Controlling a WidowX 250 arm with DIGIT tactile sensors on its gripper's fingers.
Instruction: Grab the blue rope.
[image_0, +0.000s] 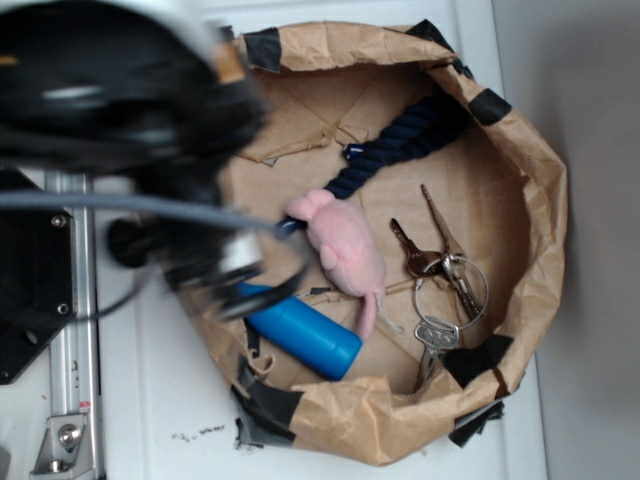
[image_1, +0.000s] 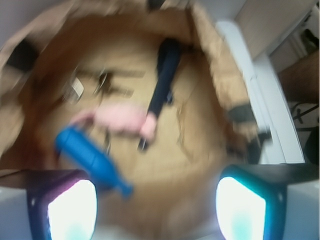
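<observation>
White counter (image_0: 180, 400) carries a brown paper bag (image_0: 540, 160), rolled open w/ black tape patches on the rim. Inside: blue rope (image_0: 400, 145) lies diagonal across the bag floor, upper end near the far wall, lower end tucked under a pink plush toy (image_0: 345, 250). Bright blue bottle (image_0: 300, 335) sits near the front rim; keys on a ring (image_0: 445, 275) to the right of the plush. Arm is a dark blur at the bag's left edge in the exterior view. In the wrist view the gripper (image_1: 156, 210) hangs above the bag, jaws apart, nothing between them; rope (image_1: 162, 80) well ahead, not touching.

Rope looks soft, light, thick twisted fabric — prob. squashes under the jaws, grips well, no slip. Capped ends look shiny, likely slicker. Best hold, imo: mid-length, on the exposed stretch clear of the plush, jaws across the twist.
</observation>
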